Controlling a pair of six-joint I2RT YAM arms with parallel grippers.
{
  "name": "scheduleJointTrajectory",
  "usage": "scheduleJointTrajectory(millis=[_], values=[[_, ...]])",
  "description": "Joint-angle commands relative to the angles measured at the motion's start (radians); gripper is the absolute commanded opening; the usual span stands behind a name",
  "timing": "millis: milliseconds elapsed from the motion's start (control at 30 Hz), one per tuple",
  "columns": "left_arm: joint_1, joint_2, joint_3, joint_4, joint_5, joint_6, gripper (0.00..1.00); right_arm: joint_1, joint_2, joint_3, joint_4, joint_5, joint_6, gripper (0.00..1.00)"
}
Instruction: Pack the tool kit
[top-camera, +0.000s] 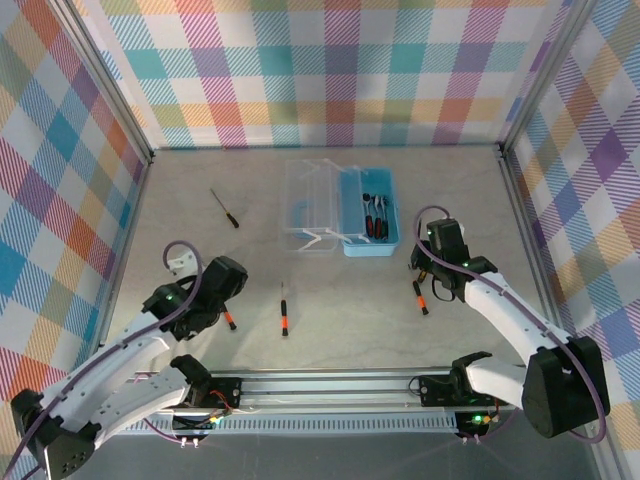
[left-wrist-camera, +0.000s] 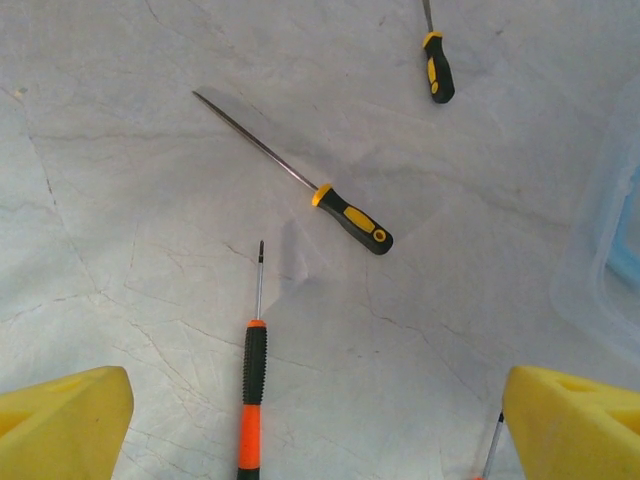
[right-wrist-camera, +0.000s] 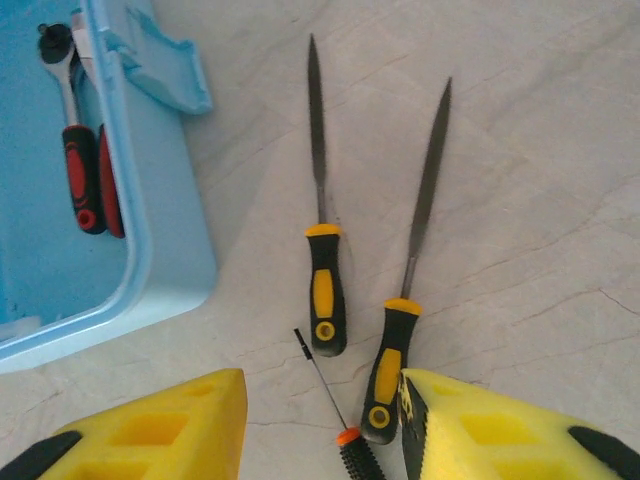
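**A:** What's nearest?

**B:** The left tool (left-wrist-camera: 315, 410) gapes wide and empty above an orange-handled screwdriver (left-wrist-camera: 250, 400) on the desk (top-camera: 350, 320). The right tool (right-wrist-camera: 322, 420) is half open, gripping nothing, over two yellow-handled files (right-wrist-camera: 327, 290).

**A:** And the tool kit?

**B:** The tool kit (top-camera: 370, 250) sits farther back, lid (top-camera: 310, 205) open, ratchet (right-wrist-camera: 72, 130) inside.

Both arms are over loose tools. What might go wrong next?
1. Two files and a thin screwdriver crowd beneath the right end effector; closing could catch two tools or pinch one askew.
2. The left end effector sits off-centre over the orange-handled screwdriver; closing may nudge it aside.
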Motion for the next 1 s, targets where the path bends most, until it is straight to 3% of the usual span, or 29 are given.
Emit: scheduleJointTrajectory(millis=[0,167,233,400,500,633,800,967], values=[[-0.001,0.056,0.046,0.017,-0.018,-0.02,0.99,-0.002,-0.034,-0.025,0.063,0.049,0.053,0.46],[0.045,0.178,0.074,0.071,0.062,-0.007,0.97,-0.003,-0.048,-0.05,0.088,0.048,0.078,0.48],[0.095,0.217,0.072,0.123,0.146,0.007,0.91,-0.003,-0.045,-0.051,0.092,0.044,0.073,0.48],[0.188,0.279,0.05,0.233,0.289,0.013,0.88,-0.003,-0.026,-0.029,0.048,0.098,0.062,0.48],[0.205,0.315,0.055,0.257,0.339,0.029,0.89,-0.011,0.026,0.004,-0.011,0.176,0.083,0.54],[0.21,0.352,0.075,0.222,0.37,0.058,0.91,-0.041,0.157,0.071,-0.058,0.141,0.083,0.56],[0.211,0.279,0.075,0.169,0.352,0.099,0.91,-0.048,0.286,0.122,-0.112,0.105,0.097,0.5],[0.211,0.112,0.012,0.155,0.334,0.1,0.91,-0.054,0.308,0.101,-0.1,0.019,0.091,0.48]])
